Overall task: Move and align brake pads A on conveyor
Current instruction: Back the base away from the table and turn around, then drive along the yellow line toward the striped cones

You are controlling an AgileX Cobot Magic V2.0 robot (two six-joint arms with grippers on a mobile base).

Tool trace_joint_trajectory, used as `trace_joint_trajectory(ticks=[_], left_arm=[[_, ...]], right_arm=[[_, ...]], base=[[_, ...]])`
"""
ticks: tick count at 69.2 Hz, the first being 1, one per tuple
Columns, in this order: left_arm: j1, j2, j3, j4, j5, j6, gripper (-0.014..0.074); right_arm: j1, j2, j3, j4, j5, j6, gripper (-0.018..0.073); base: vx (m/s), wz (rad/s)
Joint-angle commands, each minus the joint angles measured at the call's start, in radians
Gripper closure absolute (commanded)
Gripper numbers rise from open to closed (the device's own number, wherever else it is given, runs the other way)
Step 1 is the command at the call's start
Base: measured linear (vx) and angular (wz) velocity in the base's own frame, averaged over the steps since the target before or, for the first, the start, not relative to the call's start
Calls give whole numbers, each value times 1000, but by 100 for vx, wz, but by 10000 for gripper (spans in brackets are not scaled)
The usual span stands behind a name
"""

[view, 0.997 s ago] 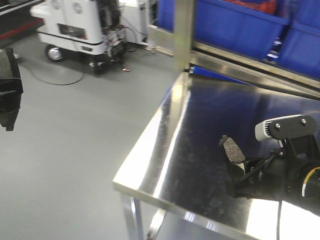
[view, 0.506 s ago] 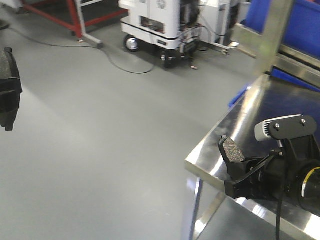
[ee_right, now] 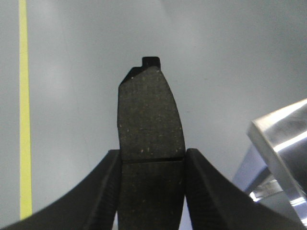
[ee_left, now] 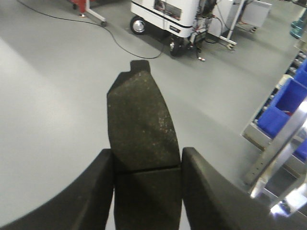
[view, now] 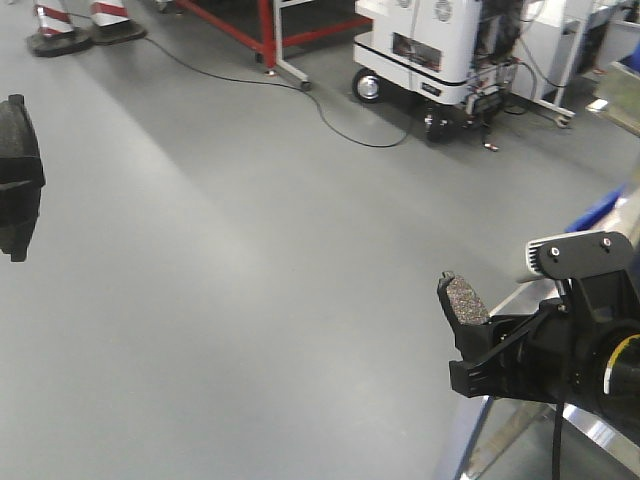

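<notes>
Each gripper holds one brake pad A above the grey floor. In the front view my left gripper (view: 12,215) sits at the far left edge, shut on a dark pad (view: 18,135). My right gripper (view: 478,345) is at the lower right, shut on a gritty grey-brown pad (view: 464,300) that stands upright. In the left wrist view the pad (ee_left: 141,120) sticks out between both black fingers (ee_left: 96,191), clamped at its centre groove. The right wrist view shows the same hold on its pad (ee_right: 149,115) by my right gripper (ee_right: 152,158). The conveyor is out of view.
A white wheeled machine (view: 440,50), a red frame (view: 250,30), a floor cable (view: 330,110) and striped cones (view: 70,20) stand at the back. A steel table corner (view: 560,440) shows lower right. Blue bins (ee_left: 283,110) sit on a rack. A yellow line (ee_right: 24,110) marks the floor.
The front view has swung left: the steel table and blue bins slid out to the right, and open floor fills the frame. Both grippers keep the same hold on their pads.
</notes>
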Motion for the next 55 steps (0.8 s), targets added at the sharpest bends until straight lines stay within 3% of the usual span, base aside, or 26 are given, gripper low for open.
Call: trace_joint_trajectory(ticks=[1,55], left_arm=[[-5,-11,-26,12,-86,0,398],[-5,-11,-26,12,-86,0,398]], right_arm=[[0,-19,-29,-10,-76,-8,463],[0,-19,-29,-10,-73,-8,463]], base=[[3,34],[10,41]])
